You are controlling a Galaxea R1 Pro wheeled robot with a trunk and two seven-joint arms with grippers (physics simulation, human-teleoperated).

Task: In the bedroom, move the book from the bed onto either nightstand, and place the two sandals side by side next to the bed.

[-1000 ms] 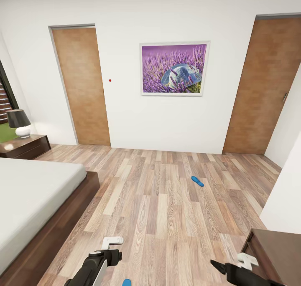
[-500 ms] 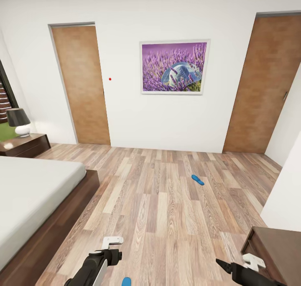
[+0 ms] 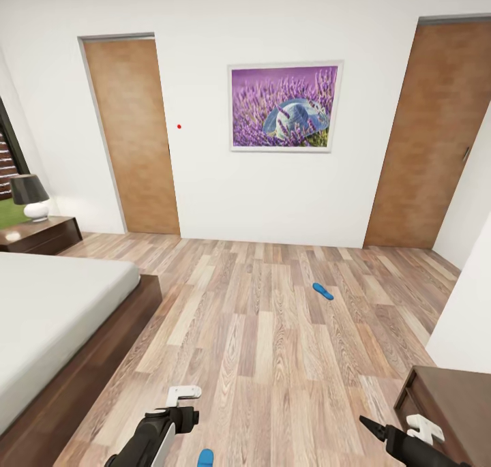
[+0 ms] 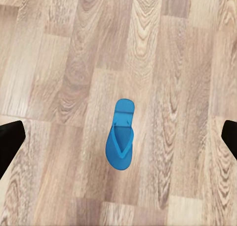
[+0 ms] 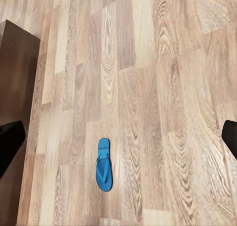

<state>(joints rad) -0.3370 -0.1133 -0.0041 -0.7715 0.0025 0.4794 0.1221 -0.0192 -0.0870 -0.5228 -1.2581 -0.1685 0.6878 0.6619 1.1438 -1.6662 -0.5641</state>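
Head view: one bright blue flip-flop (image 3: pixel 322 291) lies mid-floor at centre right, another (image 3: pixel 205 458) at the bottom edge under the wide-open left gripper (image 4: pixel 118 137), probably lined up for grasping.

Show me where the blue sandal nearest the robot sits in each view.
Head view: the near sandal lies at the bottom edge, between the arms.
Left wrist view: a sandal lies mid-picture, likely the same one.
Right wrist view: a sandal lies near dark brown furniture; I cannot tell which of the pair.
Shared landmark: the wood-plank floor.
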